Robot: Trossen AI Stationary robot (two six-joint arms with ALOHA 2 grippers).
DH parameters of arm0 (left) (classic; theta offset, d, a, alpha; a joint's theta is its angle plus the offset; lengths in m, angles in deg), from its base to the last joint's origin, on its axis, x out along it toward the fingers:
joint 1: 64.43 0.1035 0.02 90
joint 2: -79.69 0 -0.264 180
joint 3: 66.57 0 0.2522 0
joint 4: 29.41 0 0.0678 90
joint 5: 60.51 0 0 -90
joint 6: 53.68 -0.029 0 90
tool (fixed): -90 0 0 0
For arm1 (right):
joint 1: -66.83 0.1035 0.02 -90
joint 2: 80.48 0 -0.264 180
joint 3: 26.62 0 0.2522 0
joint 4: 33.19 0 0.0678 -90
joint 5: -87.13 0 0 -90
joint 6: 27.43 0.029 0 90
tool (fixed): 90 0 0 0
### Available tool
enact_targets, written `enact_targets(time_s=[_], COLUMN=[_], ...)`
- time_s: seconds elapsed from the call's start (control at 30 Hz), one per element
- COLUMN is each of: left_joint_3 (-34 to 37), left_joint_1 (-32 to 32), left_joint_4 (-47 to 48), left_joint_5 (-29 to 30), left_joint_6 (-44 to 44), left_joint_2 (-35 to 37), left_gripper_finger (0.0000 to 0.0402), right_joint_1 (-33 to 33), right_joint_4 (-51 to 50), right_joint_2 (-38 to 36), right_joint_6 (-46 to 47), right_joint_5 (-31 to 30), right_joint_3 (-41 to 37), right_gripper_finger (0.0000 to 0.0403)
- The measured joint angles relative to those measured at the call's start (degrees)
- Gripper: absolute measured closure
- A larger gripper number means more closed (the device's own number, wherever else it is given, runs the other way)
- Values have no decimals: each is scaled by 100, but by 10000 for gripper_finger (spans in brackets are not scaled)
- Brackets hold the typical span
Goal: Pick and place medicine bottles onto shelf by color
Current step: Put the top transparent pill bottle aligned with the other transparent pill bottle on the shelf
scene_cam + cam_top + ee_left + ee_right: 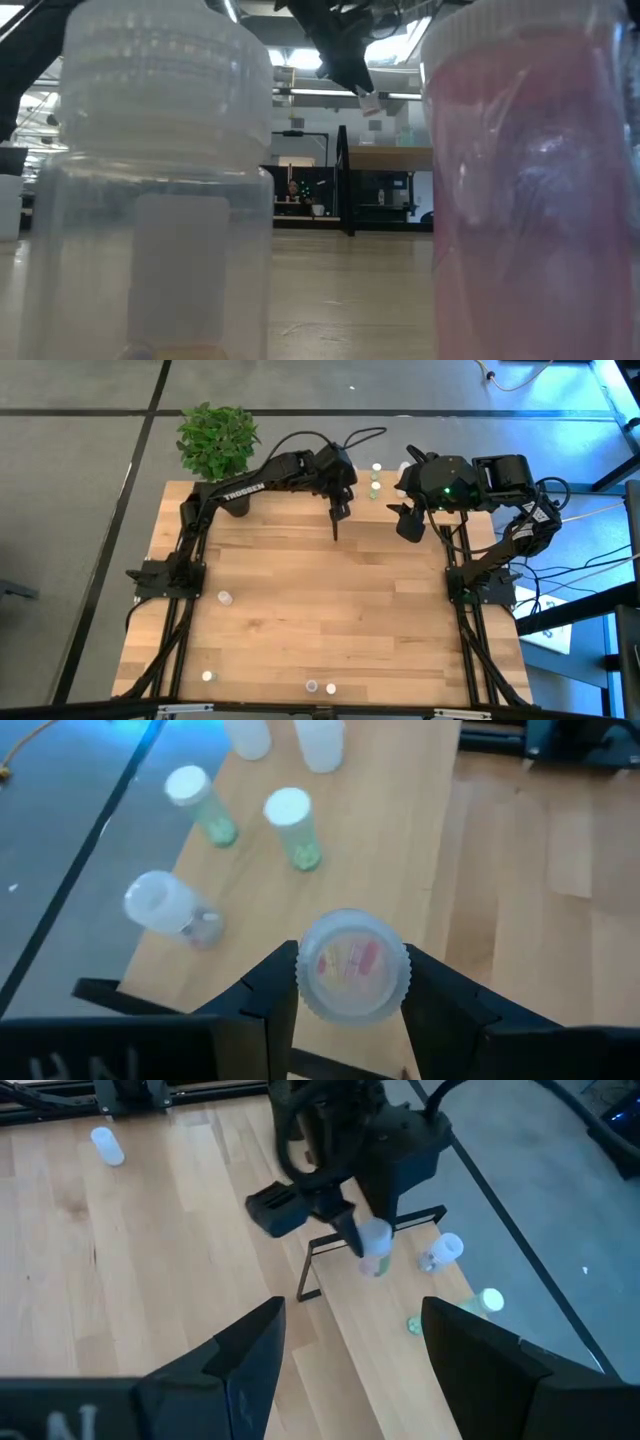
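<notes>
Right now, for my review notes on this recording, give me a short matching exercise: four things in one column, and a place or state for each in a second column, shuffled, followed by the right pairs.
Things:
1. left hand
2. right hand
3. potted plant
4. green-tinted bottles

Places or states:
A. open, holding nothing
B. standing upright on the shelf
C. at the table's far left corner
D. shut on a white-capped medicine bottle, above the shelf

Pairs: 1-D, 2-A, 3-C, 4-B
</notes>
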Motion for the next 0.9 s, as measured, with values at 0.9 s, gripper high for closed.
enact_targets(time_s=[0.9], left_joint_3=[7], left_joint_1=[-423], left_joint_4=[-211], left_joint_5=[643], left_joint_6=[-153], left_joint_2=[0], left_gripper_finger=[261], right_joint_1=[54], right_joint_4=[0], right_joint_2=[-369], right_joint_6=[-24], right_joint_5=[448], right_joint_3=[7], right_gripper_finger=[166])
